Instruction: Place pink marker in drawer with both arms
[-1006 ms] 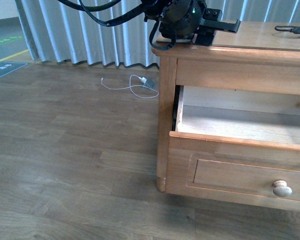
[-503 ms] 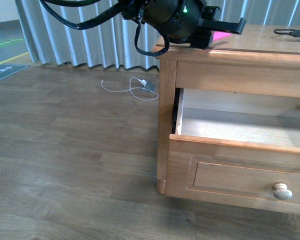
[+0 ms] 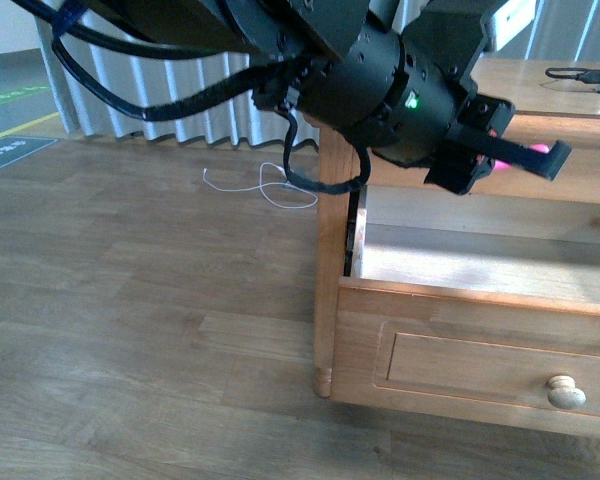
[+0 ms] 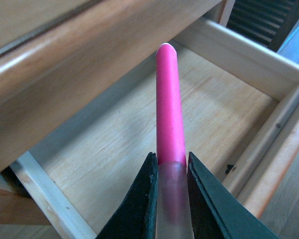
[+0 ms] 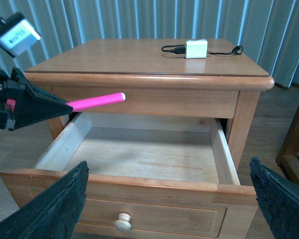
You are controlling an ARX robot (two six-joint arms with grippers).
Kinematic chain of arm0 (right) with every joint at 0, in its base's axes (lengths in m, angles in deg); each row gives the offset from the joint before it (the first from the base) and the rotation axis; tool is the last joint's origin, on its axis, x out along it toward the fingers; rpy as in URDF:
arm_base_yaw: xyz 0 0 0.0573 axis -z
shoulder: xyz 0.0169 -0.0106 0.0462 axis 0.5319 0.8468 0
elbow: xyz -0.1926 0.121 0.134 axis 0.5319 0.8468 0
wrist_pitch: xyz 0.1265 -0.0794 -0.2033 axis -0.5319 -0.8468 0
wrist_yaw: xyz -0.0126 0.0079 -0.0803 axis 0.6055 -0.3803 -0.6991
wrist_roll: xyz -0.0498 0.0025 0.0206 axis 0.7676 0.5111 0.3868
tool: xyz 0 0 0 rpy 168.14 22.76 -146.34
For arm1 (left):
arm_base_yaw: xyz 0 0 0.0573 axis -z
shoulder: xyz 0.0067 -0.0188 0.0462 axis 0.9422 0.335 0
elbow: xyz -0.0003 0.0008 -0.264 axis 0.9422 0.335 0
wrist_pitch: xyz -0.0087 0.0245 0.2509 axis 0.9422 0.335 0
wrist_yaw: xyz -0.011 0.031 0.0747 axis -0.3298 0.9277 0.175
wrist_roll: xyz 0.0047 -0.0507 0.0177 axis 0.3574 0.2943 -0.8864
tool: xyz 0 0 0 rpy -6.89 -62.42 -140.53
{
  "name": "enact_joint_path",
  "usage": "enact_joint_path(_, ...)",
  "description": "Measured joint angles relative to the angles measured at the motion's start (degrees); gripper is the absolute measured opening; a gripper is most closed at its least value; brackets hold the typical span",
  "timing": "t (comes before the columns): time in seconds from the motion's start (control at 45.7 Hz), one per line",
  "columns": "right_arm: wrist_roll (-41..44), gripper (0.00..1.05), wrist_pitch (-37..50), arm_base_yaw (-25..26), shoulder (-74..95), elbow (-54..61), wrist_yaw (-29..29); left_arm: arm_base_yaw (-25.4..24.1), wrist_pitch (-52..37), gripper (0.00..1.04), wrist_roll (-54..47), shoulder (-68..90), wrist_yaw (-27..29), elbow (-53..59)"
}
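The pink marker (image 4: 168,104) is pinched by its cap end in the left gripper (image 4: 169,160), with the open drawer (image 4: 229,99) below that gripper; the right gripper (image 5: 168,164) is spread wide, empty. Held so near its end, the marker could be levered loose and dropped outside

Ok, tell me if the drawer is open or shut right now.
Open. The drawer is pulled out, its pale floor bare; the left claw holds the pink marker over it.

pink marker (image 5: 95,101) above open drawer (image 5: 139,154) | charger (image 5: 196,49) on dresser (image 5: 114,57) top, behind
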Motion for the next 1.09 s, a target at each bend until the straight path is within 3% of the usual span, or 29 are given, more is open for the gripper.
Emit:
enact_joint_path(0.612, 0.0, 0.96, 0.0, 0.0, 0.0, 0.0, 0.0, 3.1, 1.3, 0.14, 6.1, 22.1, 9.2, -18.9)
enact_joint_path(0.918, 0.0, 0.96, 0.0, 0.0, 0.0, 0.0, 0.0, 2.8, -1.9, 0.54, 7.3, 21.3, 10.9, -16.7)
enact_joint_path(1.093, 0.0, 0.96, 0.0, 0.0, 0.0, 0.0, 0.0, 2.6, -3.4, 0.79, 7.7, 16.3, 14.6, -11.6)
